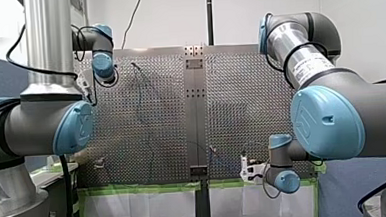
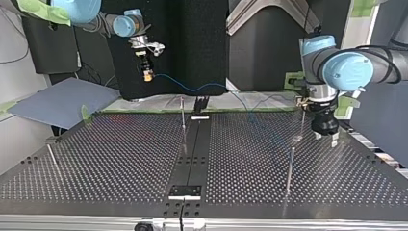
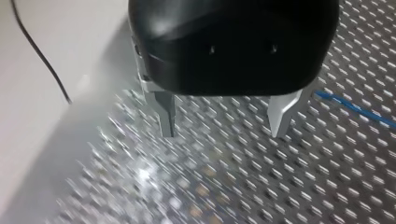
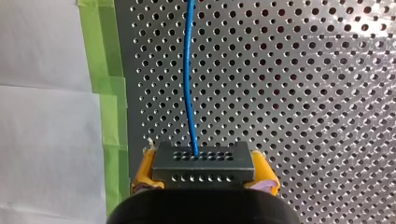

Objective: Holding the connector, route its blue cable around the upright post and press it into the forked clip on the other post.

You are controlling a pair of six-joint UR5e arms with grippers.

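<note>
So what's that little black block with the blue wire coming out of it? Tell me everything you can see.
The connector is a small dark rectangular block, plastic-looking, with two rows of small holes. One blue cable leaves a hole in the row farther from the pincer. My right pincer clamps it between yellow pads, above the perforated table near its green tape edge.

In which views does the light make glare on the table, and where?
Left wrist view: a bright glare patch on the table, ahead of my left gripper, jaws open. Right wrist view: the table shines pale well beyond the connector.
</note>
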